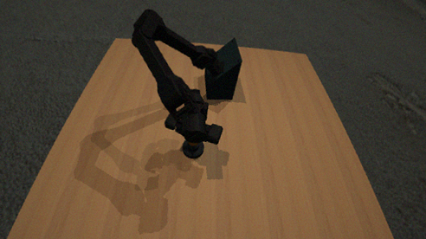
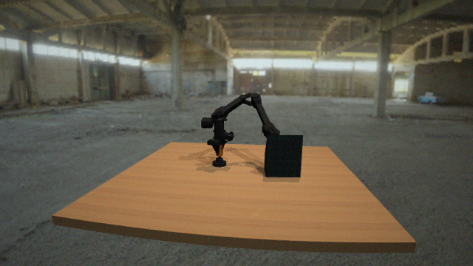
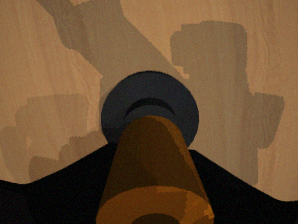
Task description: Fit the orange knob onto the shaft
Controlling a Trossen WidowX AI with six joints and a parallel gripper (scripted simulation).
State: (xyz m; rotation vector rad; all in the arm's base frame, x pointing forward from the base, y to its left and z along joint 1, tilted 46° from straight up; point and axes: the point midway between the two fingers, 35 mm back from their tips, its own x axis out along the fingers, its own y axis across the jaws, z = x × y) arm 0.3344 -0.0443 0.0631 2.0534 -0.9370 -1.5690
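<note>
1 orange, tapering knob stands upright above the dark round pedestal.

tabletop: smooth, matt, wood-look | knob: smooth | pedestal: matt

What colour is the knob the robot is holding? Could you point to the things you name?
The knob (image 2: 221,150) (image 3: 152,167) is orange, looking brownish where it is in shadow. The wrist view shows it best.

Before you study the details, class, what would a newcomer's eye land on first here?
Probably the black arm, bent over the pale wooden table. Next, the orange knob, held in its claw above the round pedestal.
</note>
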